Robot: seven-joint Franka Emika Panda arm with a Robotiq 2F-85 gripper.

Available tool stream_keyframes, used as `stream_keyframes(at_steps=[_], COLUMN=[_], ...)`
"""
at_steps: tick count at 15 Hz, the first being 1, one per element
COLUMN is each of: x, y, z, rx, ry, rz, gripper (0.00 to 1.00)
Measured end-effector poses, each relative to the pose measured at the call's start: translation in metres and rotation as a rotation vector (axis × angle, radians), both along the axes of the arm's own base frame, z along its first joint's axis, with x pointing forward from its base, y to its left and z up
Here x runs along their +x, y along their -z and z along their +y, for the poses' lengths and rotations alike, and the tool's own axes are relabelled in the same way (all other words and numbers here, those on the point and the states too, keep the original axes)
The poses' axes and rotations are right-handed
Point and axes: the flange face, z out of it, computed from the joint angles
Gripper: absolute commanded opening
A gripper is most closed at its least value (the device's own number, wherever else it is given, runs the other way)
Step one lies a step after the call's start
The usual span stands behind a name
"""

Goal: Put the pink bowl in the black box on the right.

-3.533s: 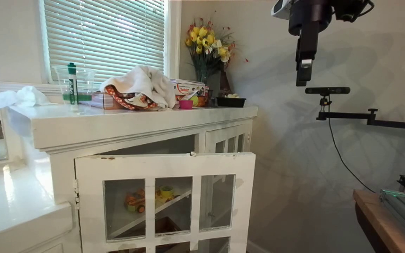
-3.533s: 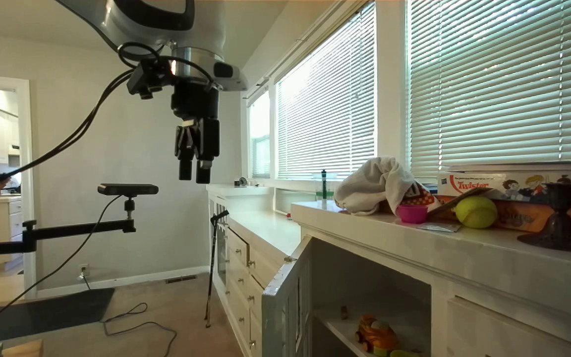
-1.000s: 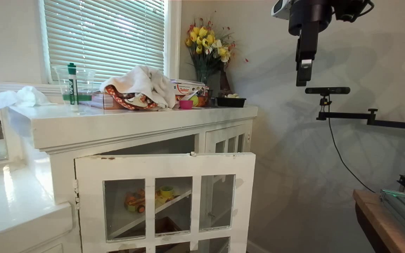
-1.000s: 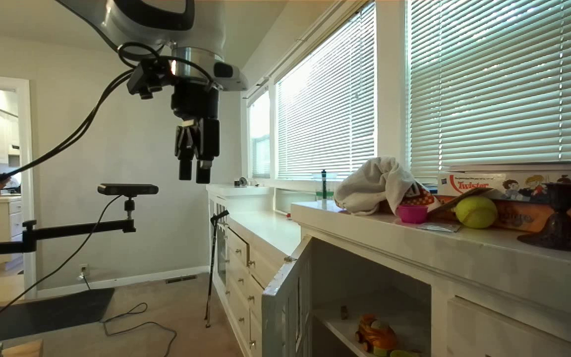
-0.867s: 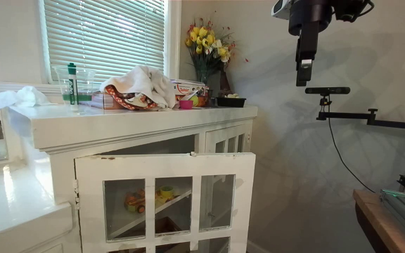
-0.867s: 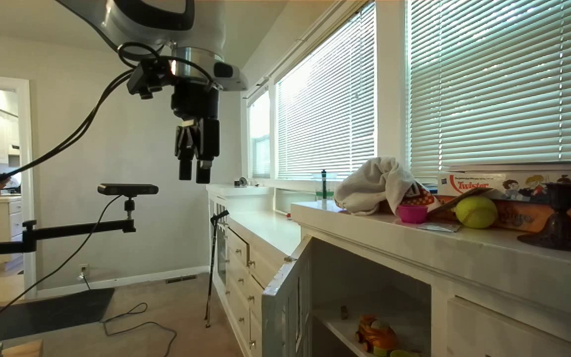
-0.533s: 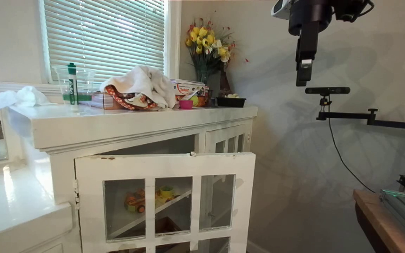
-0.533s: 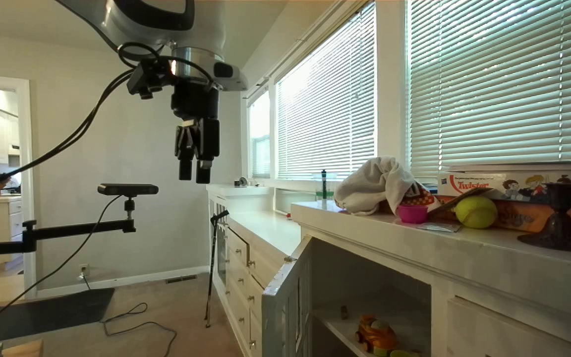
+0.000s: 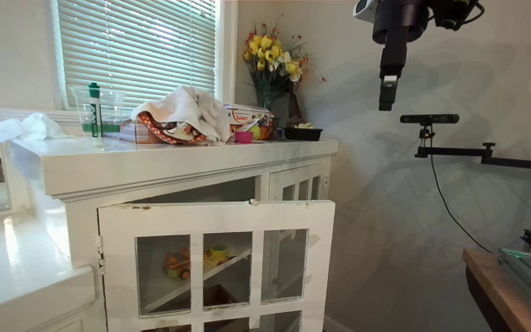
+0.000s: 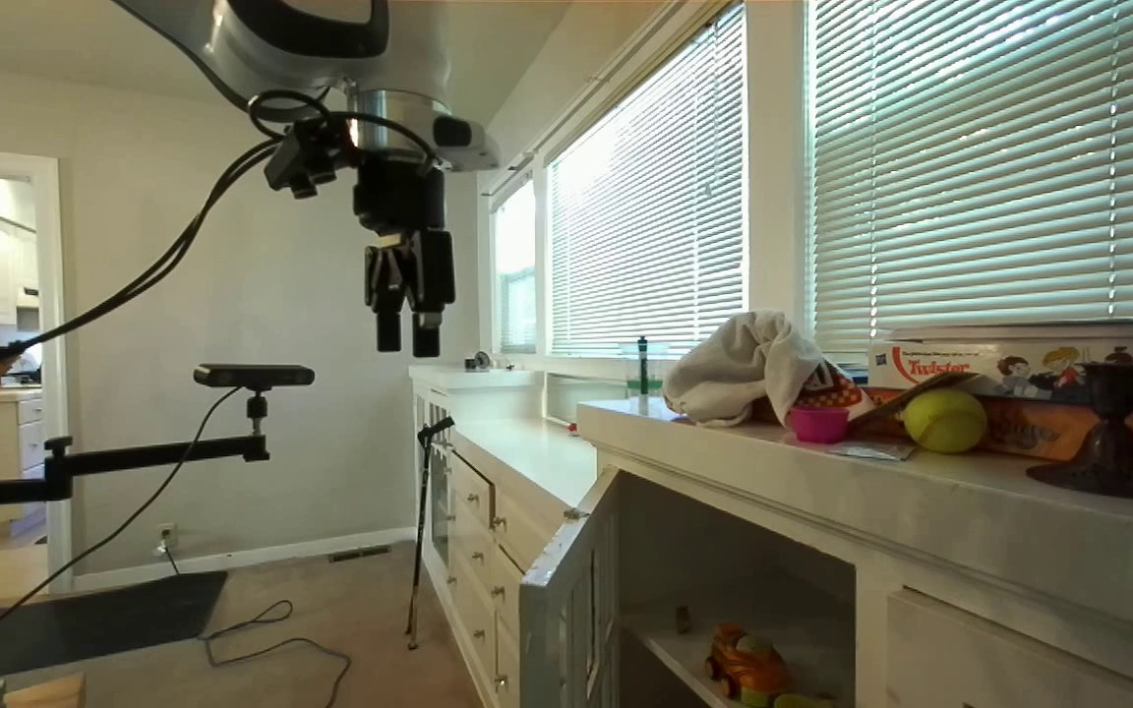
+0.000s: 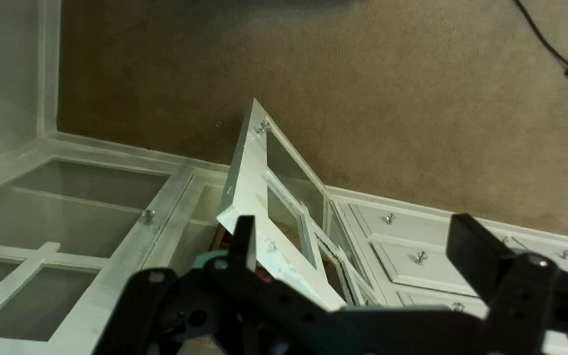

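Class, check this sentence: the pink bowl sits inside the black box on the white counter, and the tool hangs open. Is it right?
No: an exterior view shows the pink bowl outside the black box, on the white counter. The black box is there too, and the tool hangs open, as stated.

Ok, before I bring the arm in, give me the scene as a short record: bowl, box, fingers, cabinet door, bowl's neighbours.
pink bowl: upright on the cabinet top
black box: on the same top, near its right end in an exterior view; pale items above the rim
fingers: open, holding nothing, in the air away from the bowl
cabinet door: swung open
near the bowl: white towel, tennis ball, flat silvery thing; contact with the towel cannot be told
task: bowl not yet in the box
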Motion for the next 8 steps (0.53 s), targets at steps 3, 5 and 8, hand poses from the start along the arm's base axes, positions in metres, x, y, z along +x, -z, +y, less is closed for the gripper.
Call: stream_keyframes(at_steps=[3, 5, 8], x=[0.013, 0.024, 0.043], y=[-0.006, -0.011, -0.017], z=[-0.005, -0.011, -0.025], rx=[0.000, -0.002, -0.003], ry=[0.016, 0.035, 0.087], rz=[-0.073, -0.116, -0.165], gripper=[1.00, 1.00, 1.00])
